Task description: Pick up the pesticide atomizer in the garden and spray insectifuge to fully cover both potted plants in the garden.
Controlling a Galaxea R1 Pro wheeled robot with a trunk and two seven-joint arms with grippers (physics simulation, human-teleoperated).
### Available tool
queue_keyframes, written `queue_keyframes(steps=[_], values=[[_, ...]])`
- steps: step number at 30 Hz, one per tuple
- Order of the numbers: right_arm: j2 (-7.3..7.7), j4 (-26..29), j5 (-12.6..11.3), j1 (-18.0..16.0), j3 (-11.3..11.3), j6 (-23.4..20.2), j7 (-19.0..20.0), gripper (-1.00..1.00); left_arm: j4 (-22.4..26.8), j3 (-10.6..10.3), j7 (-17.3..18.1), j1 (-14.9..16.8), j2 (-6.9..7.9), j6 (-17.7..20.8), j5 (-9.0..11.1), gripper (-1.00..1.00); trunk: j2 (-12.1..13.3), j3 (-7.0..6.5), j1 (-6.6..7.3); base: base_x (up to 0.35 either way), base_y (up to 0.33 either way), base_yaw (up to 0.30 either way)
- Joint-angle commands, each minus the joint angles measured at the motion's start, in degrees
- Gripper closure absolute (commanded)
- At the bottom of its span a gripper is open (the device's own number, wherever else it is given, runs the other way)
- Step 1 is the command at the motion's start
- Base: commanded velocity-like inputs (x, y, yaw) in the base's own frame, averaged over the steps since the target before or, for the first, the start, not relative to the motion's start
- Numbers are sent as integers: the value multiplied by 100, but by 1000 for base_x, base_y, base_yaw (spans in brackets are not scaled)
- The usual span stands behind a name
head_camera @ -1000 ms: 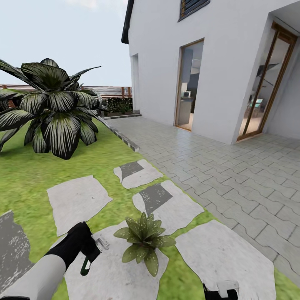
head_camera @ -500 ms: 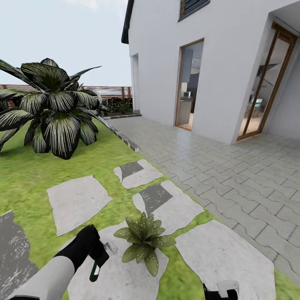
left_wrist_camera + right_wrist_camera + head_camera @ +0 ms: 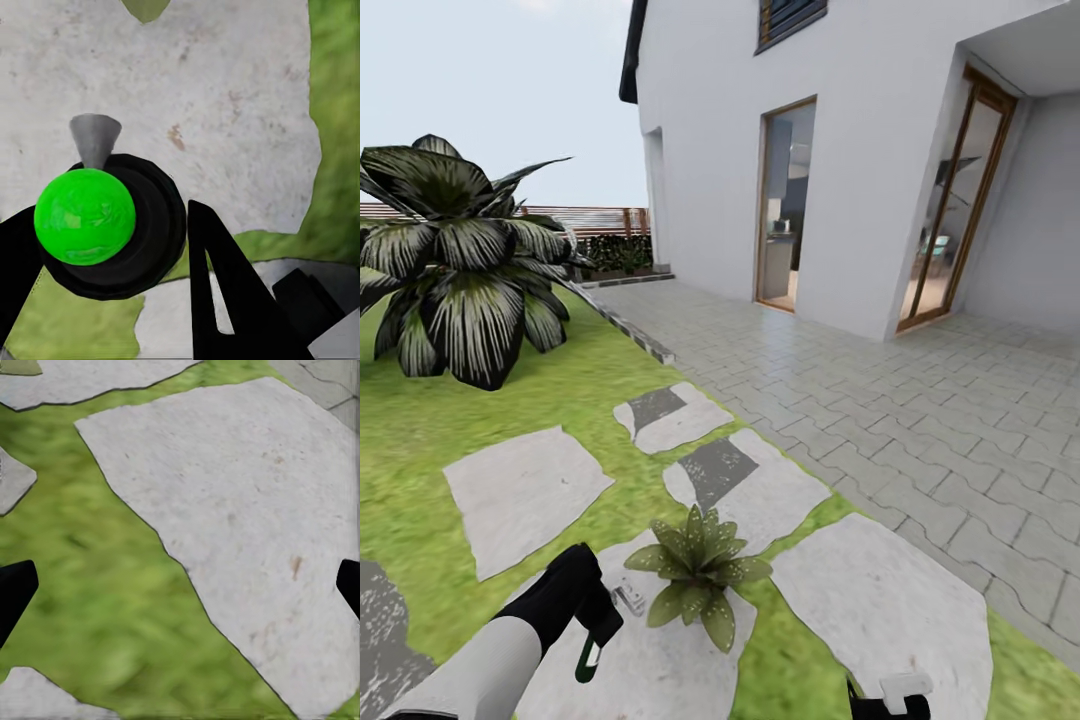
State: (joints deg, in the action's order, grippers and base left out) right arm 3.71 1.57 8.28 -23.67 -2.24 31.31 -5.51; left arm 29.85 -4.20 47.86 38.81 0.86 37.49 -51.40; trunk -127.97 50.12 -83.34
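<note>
Left arm reaches forward and down, its tool (image 3: pixel 592 625) clamped on the atomizer (image 3: pixel 589 658) beside the plant (image 3: pixel 695 566). Right tool (image 3: pixel 180 585) hangs spread wide.

One small potted plant (image 3: pixel 696 572) with pointed green leaves; one big striped-leaf plant (image 3: pixel 455 270) on lawn; one pesticide atomizer (image 3: pixel 596 645); two robot arms, left gripper (image 3: pixel 598 622) and right gripper (image 3: pixel 890 697); stepping stones (image 3: pixel 520 492) in head view: six counted, one more possibly cut by edge; one house (image 3: pixel 840 150); two glazed doors (image 3: pixel 780 205); one slatted fence (image 3: pixel 595 217)
</note>
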Motion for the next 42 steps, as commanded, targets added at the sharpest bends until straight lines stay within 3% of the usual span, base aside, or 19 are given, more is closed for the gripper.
queue_keyframes(steps=[1,7,18,21,23,26,29,34,39,42], values=[[-1,-8,62,-6,-22,16,-38,-100,5,-28,41,-28,10,13,-34,100,-2,6,1,-10,234,-265],[-2,-8,60,-6,-22,16,-45,-100,-39,-5,11,-341,11,15,-44,100,-2,6,1,-2,51,-146],[-2,-8,60,-6,-22,16,-46,-100,206,36,13,-151,-15,110,-11,100,-2,6,1,0,1,-3],[-2,-8,60,-6,-22,16,-44,-100,200,224,-233,-187,-21,98,6,100,-2,6,1,0,0,0],[-2,-8,61,-6,-22,16,-44,-100,138,362,-441,-212,-70,66,90,100,-2,6,1,0,0,0],[-2,-8,62,-6,-22,16,-45,-100,91,397,-487,-224,-129,31,485,100,-2,6,1,0,0,0],[-2,-8,60,-6,-22,16,-46,-100,-77,406,-502,-225,-141,16,680,100,-2,6,1,0,0,0],[-2,-8,64,-6,-22,16,-46,-100,-146,362,-572,-221,-142,-3,668,100,-2,6,1,0,0,0],[-2,-8,62,-6,-22,16,-46,-100,-155,337,-1102,-232,-139,-5,670,100,-2,6,1,0,0,0],[-2,-8,63,-6,-22,16,-46,-100,-155,340,-1207,-232,-139,-3,689,100,-2,6,1,80,21,0]])
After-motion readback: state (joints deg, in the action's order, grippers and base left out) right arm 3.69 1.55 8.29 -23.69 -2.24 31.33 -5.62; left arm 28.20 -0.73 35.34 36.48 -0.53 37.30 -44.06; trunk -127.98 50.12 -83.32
